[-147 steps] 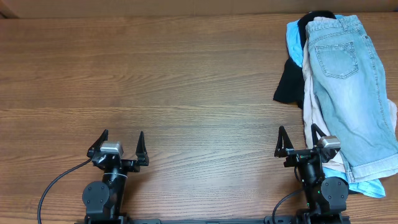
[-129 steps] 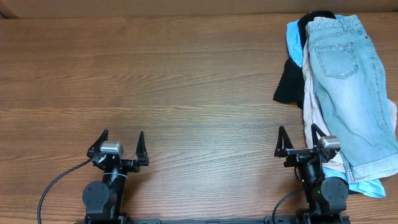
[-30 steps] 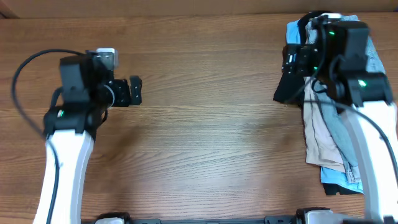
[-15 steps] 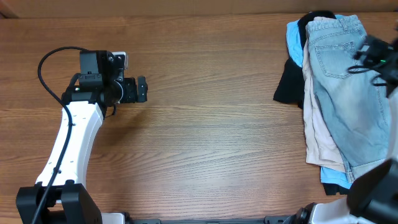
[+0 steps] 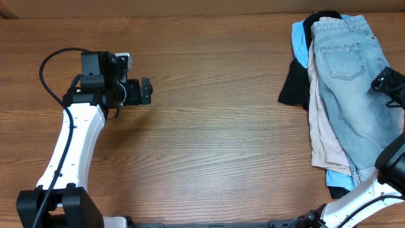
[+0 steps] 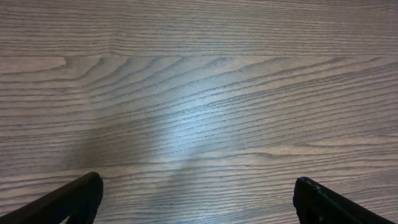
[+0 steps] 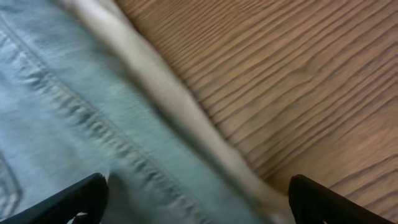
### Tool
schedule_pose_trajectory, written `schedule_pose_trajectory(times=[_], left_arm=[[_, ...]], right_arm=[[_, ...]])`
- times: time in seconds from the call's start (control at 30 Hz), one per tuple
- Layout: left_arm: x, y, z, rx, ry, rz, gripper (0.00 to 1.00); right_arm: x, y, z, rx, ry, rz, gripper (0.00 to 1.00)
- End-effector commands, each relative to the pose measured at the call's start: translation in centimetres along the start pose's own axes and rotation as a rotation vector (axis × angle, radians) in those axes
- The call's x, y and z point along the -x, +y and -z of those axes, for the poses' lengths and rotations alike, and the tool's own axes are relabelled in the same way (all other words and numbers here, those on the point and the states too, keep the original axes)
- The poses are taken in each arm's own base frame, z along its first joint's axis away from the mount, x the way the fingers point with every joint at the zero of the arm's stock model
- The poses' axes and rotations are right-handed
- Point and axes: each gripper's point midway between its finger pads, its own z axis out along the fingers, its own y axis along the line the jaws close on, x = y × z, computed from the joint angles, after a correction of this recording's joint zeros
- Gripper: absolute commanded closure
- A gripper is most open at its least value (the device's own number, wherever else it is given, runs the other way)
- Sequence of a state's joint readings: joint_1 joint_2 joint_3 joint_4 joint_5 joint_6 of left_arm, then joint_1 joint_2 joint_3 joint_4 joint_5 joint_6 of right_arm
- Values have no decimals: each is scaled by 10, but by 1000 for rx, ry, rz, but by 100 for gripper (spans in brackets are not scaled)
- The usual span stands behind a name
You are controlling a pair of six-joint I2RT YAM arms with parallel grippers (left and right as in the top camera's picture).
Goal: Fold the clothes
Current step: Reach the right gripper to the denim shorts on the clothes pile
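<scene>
1. Step in hand, as I judge it: reaching for the first garment, with no fold begun. The clothes lie in one heap at the right end of the bench.
2. The denim shorts are on top, with the beige shorts under them. A black garment and a blue garment poke out on the heap's left.
3. The right hand hovers over the denim's right side, jaws spread wide and holding nothing. Its wrist view shows a denim seam, the beige edge just beside it and bare wood.
4. The left hand is well apart from the heap, over bare bench at the left. Its jaws are spread wide and empty.
5. Next move, likely: the right hand drops and pinches the denim alone, not the beige beneath. It then pulls the denim onto the bare middle, where the left hand can help flatten it.
6. Writing: none can be read. No brand or tag shows, and the pocket bears only stitching.
</scene>
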State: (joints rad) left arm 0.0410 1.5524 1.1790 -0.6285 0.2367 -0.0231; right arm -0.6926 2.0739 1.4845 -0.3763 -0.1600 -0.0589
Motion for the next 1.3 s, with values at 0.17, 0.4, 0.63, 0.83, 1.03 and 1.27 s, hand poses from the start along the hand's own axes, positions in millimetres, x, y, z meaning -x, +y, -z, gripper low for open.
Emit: schedule_pose_trajectory(times=[0.17, 0.4, 0.63, 0.83, 1.03, 1.27], left_arm=[[9, -6, 8, -21, -32, -25, 0], [9, -6, 8, -20, -31, -26, 0], [9, -6, 8, -21, -31, -25, 0], [9, -6, 8, -21, -32, -26, 0], [13, -7, 8, -21, -45, -29, 1], [30, -7, 17, -19, -92, -36, 12]], right_arm=[[9, 3, 1, 127, -35, 30, 23], [3, 9, -4, 154, -23, 47, 29], [-13, 10, -21, 184, 21, 33, 42], [-10, 10, -19, 190, 18, -8, 79], [0, 25, 3, 262, 6, -23, 96], [21, 53, 60, 326, -25, -18, 96]])
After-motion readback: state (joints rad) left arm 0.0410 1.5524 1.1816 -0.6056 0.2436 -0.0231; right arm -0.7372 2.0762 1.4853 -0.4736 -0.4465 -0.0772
